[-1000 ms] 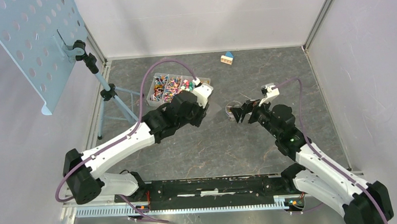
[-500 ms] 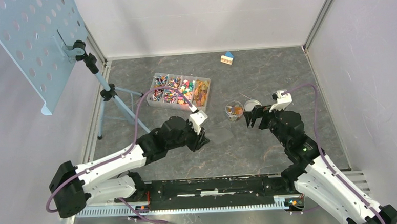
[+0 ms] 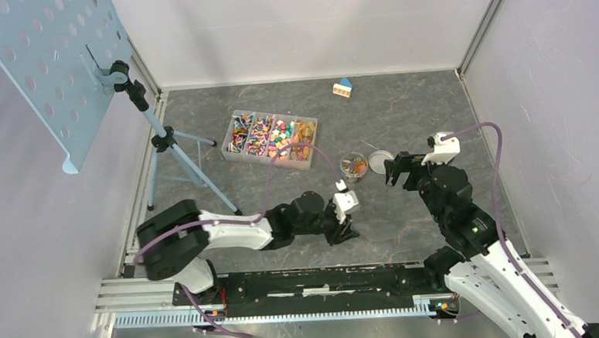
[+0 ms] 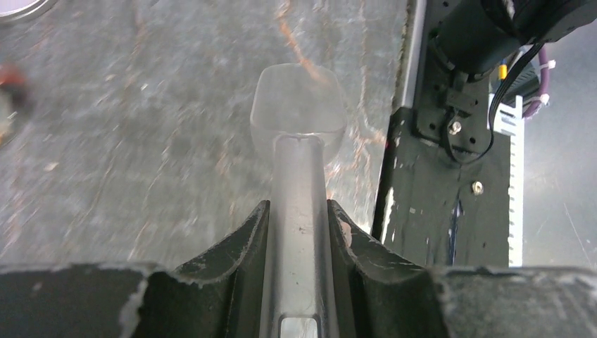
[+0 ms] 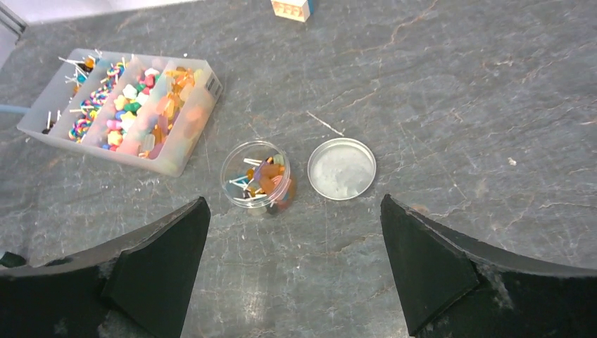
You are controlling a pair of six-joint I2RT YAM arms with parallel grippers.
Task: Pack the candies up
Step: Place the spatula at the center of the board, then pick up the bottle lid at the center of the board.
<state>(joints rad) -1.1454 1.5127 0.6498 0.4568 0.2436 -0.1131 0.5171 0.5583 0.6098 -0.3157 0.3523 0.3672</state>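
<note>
Left arm point(image 3: 230, 231) pulled back from tray point(image 5: 112, 156) to near centre, left gripper point(image 4: 298, 211) clamped on clear scoop point(image 4: 298, 113). Right gripper point(image 5: 294, 204) backed off right, fingers wide apart, nothing held. Candies point(image 3: 277, 134) mostly in far-left tray, some in jar point(image 5: 224, 176); lid point(image 5: 341, 169) just right of it.

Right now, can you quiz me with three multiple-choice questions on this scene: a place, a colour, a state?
1. Where is the lid? A on the table beside the jar; B closed on the jar; C inside the jar.
2. The toy house roof is: A red; B blue; C green.
3. The left gripper is: A open; B shut on a clear scoop; C shut on the lid.
Answers: 1 A, it lies flat next to the open jar. 2 B, the roof shows blue. 3 B, it clamps the scoop's handle.
</note>
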